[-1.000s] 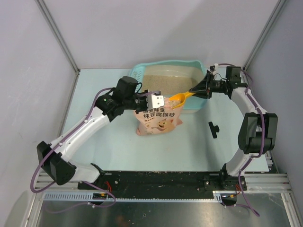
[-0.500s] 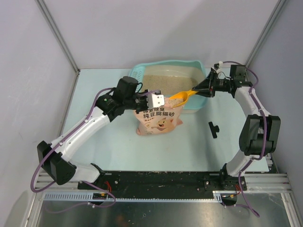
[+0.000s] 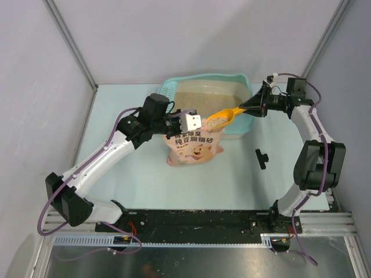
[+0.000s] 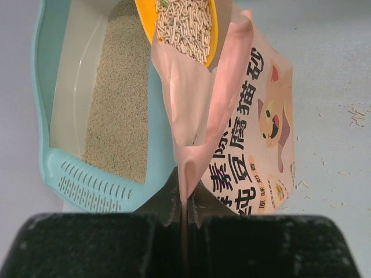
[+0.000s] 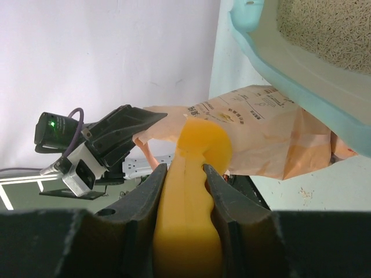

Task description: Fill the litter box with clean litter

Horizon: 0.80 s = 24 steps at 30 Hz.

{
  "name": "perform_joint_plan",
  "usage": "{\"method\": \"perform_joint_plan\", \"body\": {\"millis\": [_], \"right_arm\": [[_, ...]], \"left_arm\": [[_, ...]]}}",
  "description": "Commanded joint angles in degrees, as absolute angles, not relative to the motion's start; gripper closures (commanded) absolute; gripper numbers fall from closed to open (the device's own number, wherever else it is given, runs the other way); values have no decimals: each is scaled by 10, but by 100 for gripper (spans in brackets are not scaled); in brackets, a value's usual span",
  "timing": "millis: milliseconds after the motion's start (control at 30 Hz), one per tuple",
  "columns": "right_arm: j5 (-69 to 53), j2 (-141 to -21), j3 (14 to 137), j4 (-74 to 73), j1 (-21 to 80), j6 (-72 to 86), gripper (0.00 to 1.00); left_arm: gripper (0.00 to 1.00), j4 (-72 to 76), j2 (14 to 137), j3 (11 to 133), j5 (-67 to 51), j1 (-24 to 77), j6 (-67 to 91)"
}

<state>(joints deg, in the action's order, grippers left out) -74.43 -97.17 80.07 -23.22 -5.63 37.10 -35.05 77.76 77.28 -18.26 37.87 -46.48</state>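
Right hand [image 3: 249, 108] is closed on the orange scoop [image 3: 220, 120], heaped with clean litter [image 4: 182, 23] over the pink bag [image 3: 194, 149], whose lip is pinched by the left hand [image 4: 184, 202]. Litter could be spilled on the bench [image 3: 145, 179] if the scoop is tilted before the litter box [image 3: 243, 81], at twelve o'clock, is reached

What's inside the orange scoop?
The orange scoop holds a heap of pale litter pellets. They cover the scoop's floor, so nothing underneath them shows.
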Motion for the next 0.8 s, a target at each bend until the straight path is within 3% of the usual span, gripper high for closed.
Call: {"method": "perform_joint_plan", "body": {"millis": [0, 533, 767], "right_arm": [[-778, -976, 827, -211, -64, 390, 100], [-802, -1053, 845, -27, -85, 562, 100], [-798, -1142, 950, 15, -102, 586, 100]], "left_arm": [[100, -269, 764, 808, -178, 380, -465], [100, -269, 778, 813, -166, 380, -458], [100, -270, 789, 823, -151, 381, -454]]}}
